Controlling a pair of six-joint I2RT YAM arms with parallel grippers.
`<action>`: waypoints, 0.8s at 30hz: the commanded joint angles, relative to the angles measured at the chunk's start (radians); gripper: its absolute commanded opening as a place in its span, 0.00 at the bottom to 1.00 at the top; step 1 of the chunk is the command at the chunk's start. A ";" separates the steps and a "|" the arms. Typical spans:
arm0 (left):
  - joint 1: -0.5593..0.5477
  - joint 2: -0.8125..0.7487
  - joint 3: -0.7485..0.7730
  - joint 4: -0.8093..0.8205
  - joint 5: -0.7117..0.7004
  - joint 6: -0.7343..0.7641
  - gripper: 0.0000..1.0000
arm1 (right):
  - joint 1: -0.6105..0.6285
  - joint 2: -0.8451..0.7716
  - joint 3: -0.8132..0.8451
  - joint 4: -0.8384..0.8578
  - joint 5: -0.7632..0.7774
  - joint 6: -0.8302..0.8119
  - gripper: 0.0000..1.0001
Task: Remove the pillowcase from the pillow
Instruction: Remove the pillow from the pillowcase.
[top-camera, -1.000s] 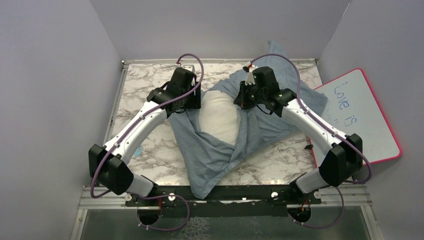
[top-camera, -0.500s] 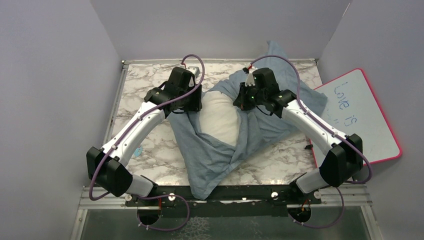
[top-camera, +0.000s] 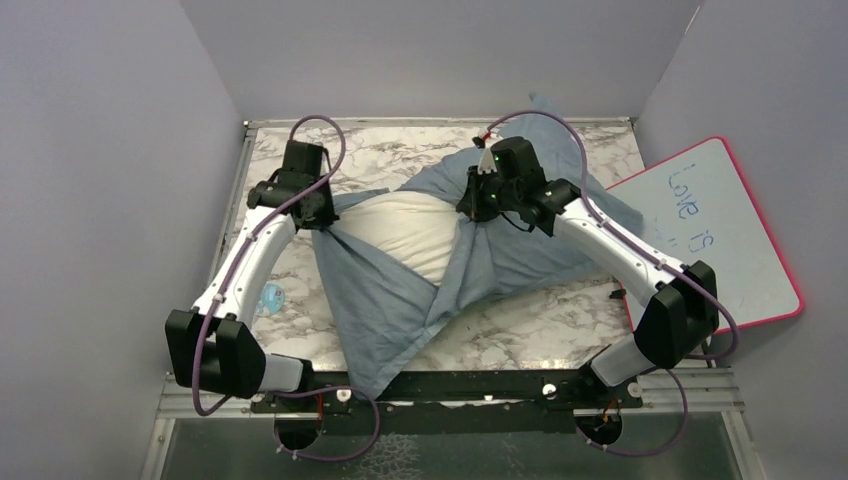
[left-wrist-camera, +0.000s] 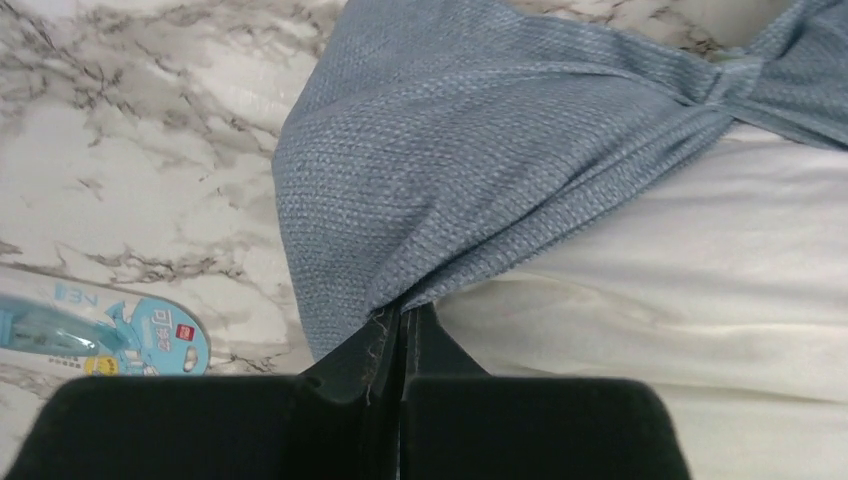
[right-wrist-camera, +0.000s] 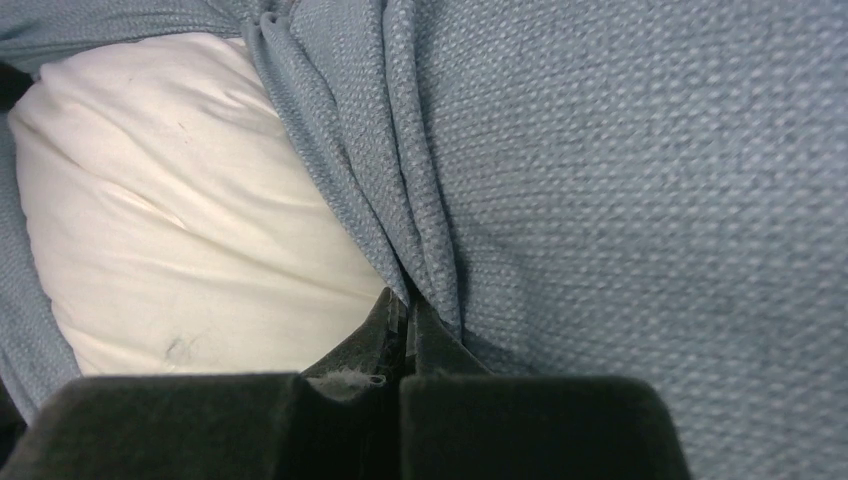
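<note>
left jaws, right jaws pinch pillowcase (top-camera: 380, 295); pillow (top-camera: 410, 232) partly exposed.

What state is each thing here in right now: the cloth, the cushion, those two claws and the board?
pillowcase: partly on the pillow, pulled taut between both grippers.
pillow: white middle bare, the rest covered by the pillowcase.
left gripper: shut, pinching the pillowcase's edge.
right gripper: shut on a gathered fold of the pillowcase.
whiteboard: has handwriting on it, touched by neither gripper.
</note>
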 joint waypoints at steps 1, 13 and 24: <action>0.154 -0.063 -0.134 -0.032 -0.012 0.040 0.00 | -0.024 0.003 -0.023 -0.178 0.098 -0.036 0.01; 0.155 -0.223 -0.363 0.146 0.248 -0.162 0.00 | 0.012 -0.065 0.128 -0.285 -0.145 -0.060 0.65; 0.155 -0.367 -0.465 0.188 0.198 -0.315 0.00 | 0.285 -0.233 -0.072 -0.379 -0.088 0.085 0.85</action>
